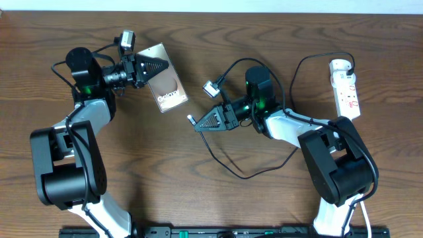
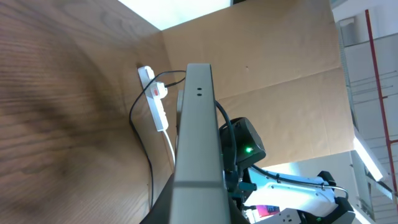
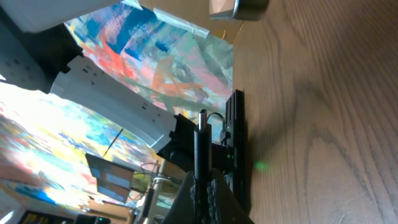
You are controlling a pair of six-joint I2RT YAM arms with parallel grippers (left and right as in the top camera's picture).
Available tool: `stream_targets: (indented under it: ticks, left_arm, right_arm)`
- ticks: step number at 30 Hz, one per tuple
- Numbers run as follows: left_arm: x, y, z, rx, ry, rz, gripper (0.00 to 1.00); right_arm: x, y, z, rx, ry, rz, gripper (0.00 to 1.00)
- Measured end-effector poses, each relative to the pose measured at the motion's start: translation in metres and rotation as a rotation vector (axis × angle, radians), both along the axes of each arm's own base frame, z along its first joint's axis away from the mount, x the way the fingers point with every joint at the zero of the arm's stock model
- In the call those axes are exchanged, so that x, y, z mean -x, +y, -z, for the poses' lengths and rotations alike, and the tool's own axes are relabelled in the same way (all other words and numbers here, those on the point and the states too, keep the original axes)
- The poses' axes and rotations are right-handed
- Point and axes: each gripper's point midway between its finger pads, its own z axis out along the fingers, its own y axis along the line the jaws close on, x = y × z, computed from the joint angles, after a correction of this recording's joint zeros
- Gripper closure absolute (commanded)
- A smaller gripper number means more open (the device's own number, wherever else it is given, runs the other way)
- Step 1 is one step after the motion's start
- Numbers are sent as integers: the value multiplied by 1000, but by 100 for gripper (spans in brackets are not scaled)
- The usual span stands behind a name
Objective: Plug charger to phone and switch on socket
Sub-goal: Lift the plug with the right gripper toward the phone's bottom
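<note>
Our left gripper (image 1: 157, 67) clamps the flat silver-grey phone (image 1: 169, 89) by its edge; our right gripper (image 1: 197, 123) pinches the thin black charger cable (image 1: 246, 176) near its tip, short of it; we judge plugging and switching the narrow white socket strip (image 1: 347, 89) remain.

Edge-on phone (image 2: 199, 143) in mid-frame, white socket (image 2: 157, 106) and thin black charger (image 2: 132, 117) on table (image 2: 62, 124) beyond.

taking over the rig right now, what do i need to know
Left gripper: shut on one end of the phone.
Right gripper: shut on the charger just behind its connector tip, which points toward the phone but is apart from it.
The socket lies far right, with the charger's plug apparently in it.
Done: both grasps.
Left: insert tip, switch on socket.
</note>
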Motion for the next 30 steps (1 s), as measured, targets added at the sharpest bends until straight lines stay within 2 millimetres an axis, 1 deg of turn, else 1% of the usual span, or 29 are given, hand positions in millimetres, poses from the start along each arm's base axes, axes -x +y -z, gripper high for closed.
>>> stream_targets:
  ticks: [6,14,19,20,22,24,26,30]
  left_arm:
    - [-2,0,-1,-1,-5,-11,93]
    - [-4,1,-1,-2,-11,-23,93]
    - [-4,1,-1,-2,-10,-23,93]
    - [-4,1,-1,-2,-10,-23,93]
    - [-4,1,-1,-2,-10,-23,93]
    - [-4,1,-1,-2,-11,-24,93]
    - [-4,1,-1,-2,-11,-24,92]
    - [-4,1,-1,-2,-11,-26,92]
  right_arm:
    - [-4,3,1,18,18,29,99]
    - [0,12,0,-2,-29,22,99]
    - [-3,14,11,4,-21,27,99]
    - [-4,15,15,-2,-33,28,99]
    - [-6,16,18,-14,-55,30,99]
    - [-8,17,14,-48,-116,35,99]
    - [-10,18,5,-86,-181,40,99]
    - [-13,19,2,-89,-186,51,99]
